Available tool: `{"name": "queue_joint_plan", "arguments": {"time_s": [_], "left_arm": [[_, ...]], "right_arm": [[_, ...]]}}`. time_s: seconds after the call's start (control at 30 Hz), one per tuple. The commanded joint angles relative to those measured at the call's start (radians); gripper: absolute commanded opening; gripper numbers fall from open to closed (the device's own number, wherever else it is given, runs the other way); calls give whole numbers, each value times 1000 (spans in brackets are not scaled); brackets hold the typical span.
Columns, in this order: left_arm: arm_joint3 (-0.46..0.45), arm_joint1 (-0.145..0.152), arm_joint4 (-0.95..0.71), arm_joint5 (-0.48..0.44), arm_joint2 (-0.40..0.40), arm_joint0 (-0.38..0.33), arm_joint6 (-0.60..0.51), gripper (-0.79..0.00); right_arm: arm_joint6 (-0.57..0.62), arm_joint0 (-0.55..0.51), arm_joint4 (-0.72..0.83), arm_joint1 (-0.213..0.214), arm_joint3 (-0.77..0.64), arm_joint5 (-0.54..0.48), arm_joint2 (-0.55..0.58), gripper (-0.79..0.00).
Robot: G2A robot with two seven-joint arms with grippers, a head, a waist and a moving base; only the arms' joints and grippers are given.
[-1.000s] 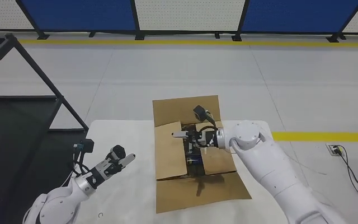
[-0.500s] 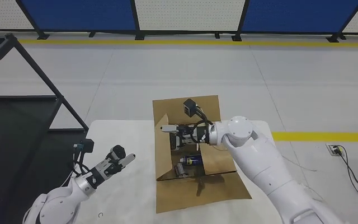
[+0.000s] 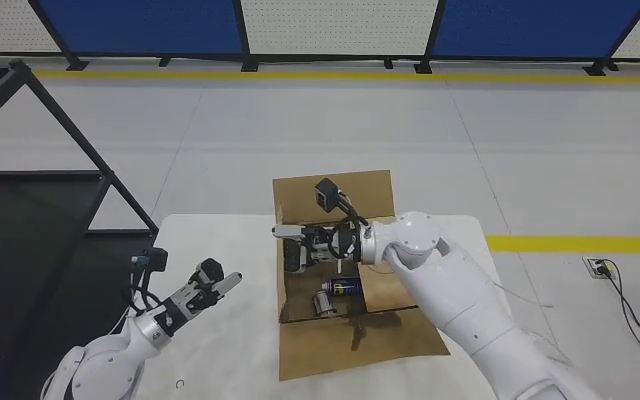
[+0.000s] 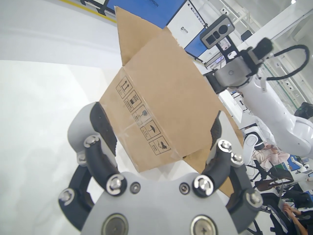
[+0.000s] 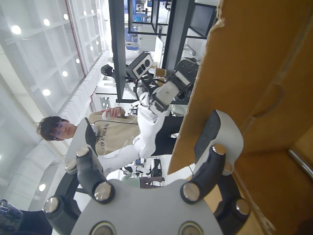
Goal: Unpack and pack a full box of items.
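Right end effector (image 3: 292, 245), wide astride a flap (image 5: 244, 50) of the box (image 4: 166, 99), should fold it outward evenly; left end effector (image 4: 157, 116) hovers wide.

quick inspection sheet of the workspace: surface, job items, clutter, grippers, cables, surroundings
surface: white table, with the box standing on it.
job's things: cardboard box, open with two of its flaps out; inside lie a blue and yellow can and a silvery item beside it.
clutter: nothing seen.
grippers: right gripper open, with the flap on the left arm's side between its fingers; left gripper open, above the table, apart from the box.
cables: black loop at the right wrist; floor socket with a cable plugged in.
surroundings: blue and white panels, yellow floor line, black frame.
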Motion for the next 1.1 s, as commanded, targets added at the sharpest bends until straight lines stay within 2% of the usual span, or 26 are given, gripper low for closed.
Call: {"name": "queue_joint_plan", "arguments": {"time_s": [0.0,0.13,0.23,0.33,0.43,0.63,0.77,0.93,1.07], "left_arm": [[-4,2,3,-1,-10,11,-4,0],[-16,7,-13,7,-60,59,34,0],[-38,7,-88,4,-100,111,71,0],[-59,8,-136,-6,-121,145,71,0],[-93,10,-116,4,-130,166,62,0],[-126,9,-46,70,-109,171,83,0],[-131,12,-13,74,-95,177,47,0],[-126,14,14,78,-77,180,6,0],[-99,14,41,93,-60,163,15,0]], "right_arm": [[-7,16,10,-16,17,4,-18,0],[-3,57,44,-60,78,-3,-64,0],[-11,90,52,-97,132,-10,-99,0],[-19,111,55,-125,173,-17,-123,0],[-31,127,57,-158,212,-23,-149,0],[-36,140,72,-217,306,-56,-181,0],[-51,151,77,-247,371,-68,-187,0],[-20,163,90,-275,430,-91,-181,0],[10,171,97,-292,461,-94,-174,0]]}}
